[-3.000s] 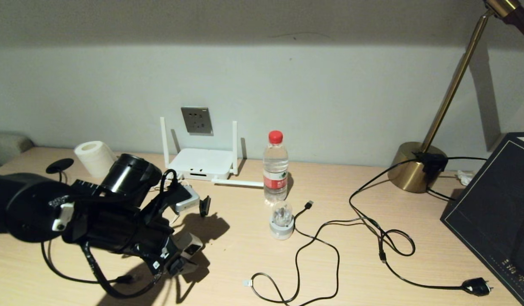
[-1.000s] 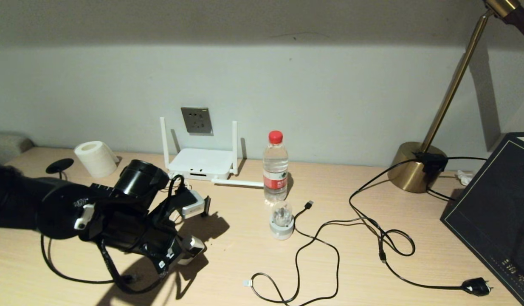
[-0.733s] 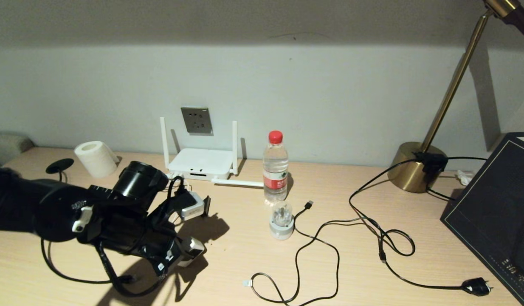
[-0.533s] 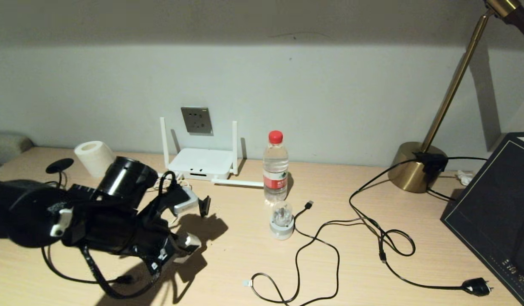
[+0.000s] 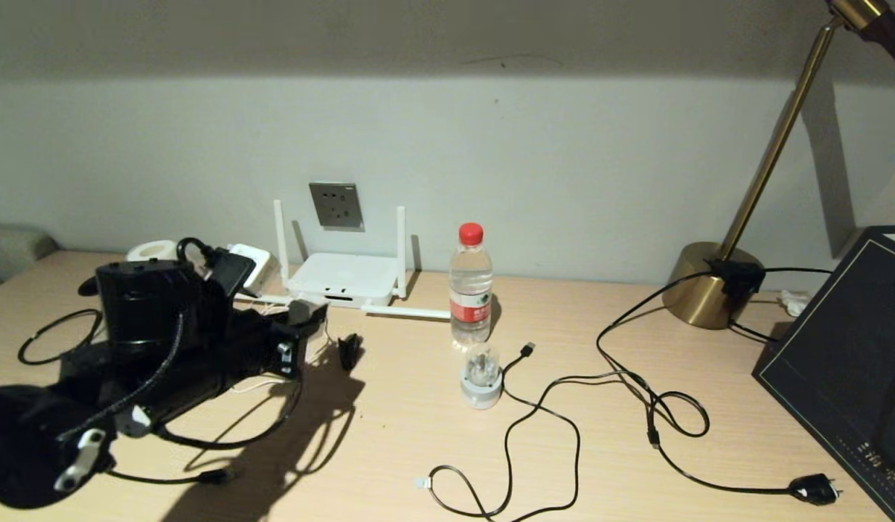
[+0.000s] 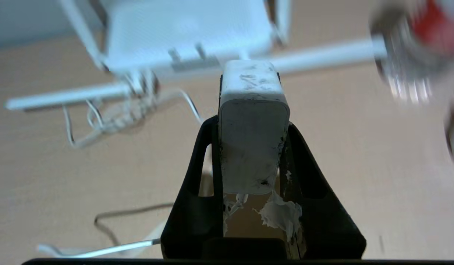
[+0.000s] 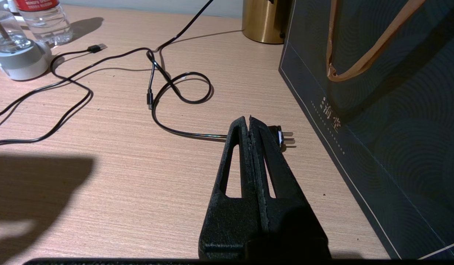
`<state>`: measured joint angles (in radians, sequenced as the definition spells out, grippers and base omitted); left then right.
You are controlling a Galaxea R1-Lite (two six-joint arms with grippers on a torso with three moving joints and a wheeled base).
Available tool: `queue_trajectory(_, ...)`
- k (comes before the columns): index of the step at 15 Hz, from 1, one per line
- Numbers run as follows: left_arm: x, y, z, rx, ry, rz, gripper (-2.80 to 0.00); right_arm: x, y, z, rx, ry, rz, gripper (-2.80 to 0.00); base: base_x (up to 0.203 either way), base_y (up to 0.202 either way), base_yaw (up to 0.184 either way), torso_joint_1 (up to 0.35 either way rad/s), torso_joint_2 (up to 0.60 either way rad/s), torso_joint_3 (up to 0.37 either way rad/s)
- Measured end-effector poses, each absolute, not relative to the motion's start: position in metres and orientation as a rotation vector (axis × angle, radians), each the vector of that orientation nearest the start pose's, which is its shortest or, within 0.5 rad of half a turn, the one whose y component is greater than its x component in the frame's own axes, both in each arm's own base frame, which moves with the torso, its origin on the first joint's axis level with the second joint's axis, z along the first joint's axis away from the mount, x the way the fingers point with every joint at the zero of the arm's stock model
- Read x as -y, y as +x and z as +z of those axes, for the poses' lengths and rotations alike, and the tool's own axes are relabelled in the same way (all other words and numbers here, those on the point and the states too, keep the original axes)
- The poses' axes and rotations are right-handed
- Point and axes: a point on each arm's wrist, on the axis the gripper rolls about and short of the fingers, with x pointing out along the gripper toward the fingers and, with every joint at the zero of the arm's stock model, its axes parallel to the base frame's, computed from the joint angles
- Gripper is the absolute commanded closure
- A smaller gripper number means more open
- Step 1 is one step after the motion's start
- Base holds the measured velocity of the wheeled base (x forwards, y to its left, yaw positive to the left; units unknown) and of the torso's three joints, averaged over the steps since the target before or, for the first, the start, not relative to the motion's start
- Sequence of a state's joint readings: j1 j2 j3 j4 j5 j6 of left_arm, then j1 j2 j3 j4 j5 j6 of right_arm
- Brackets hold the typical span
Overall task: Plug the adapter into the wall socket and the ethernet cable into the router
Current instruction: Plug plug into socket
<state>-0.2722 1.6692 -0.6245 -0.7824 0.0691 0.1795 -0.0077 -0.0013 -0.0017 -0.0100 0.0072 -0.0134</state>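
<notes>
1. Since the earlier shots the left arm has swung up and rolled over. Back then its gripper sat low over the desk in front of the router; now the left gripper [image 6: 251, 147] is lifted at the left end of the router with its black fingers clamped on the small white cube-shaped adapter [image 6: 253, 140]. In the head view that adapter [image 5: 250, 262] sits between the fingertips at the arm's right end, off the light wooden desk [image 5: 389, 435].

2. The adapter's long axis runs along the fingers, free end pointing out past the tips. From the wrist camera that end looks aimed at the flat white router with stick antennas [image 5: 344, 279], so it's below the square grey wall socket [image 5: 336, 206]. I can't see the pins, so I can't say which face carries them.

3. To do this bit well, I'd lift until the plug is level with the grey plate, square it to the wall, then push straight in. The thin white cord [image 6: 113, 114] is bunched by the router, so watch it doesn't snag an antenna.

4. The thick black ethernet cable [image 5: 233, 441] loops loose on the desk under the arm, not plugged in as far as I can tell.

5. Over on the right, the right gripper [image 7: 250, 121] is pinched fully closed on nothing, parked over the desk near a black two-pin plug [image 7: 282, 136].
</notes>
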Motion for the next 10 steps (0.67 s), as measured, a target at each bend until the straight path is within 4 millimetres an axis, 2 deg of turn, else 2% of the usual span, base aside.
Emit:
queue_trajectory(5,0.077,0.330,0.148,0.079,0.085,-0.132,0.00,0.000,-0.023,0.077,0.013,-0.013,-0.001,0.00,0.000,0.000,0.000,0.000,0.00,0.000)
queue_trajectory(10,0.061,0.383,0.136,0.183,0.055,-0.085,0.00,0.000,-0.023,0.077,0.013,-0.013,-0.001,0.00,0.000,0.000,0.000,0.000,0.00,0.000)
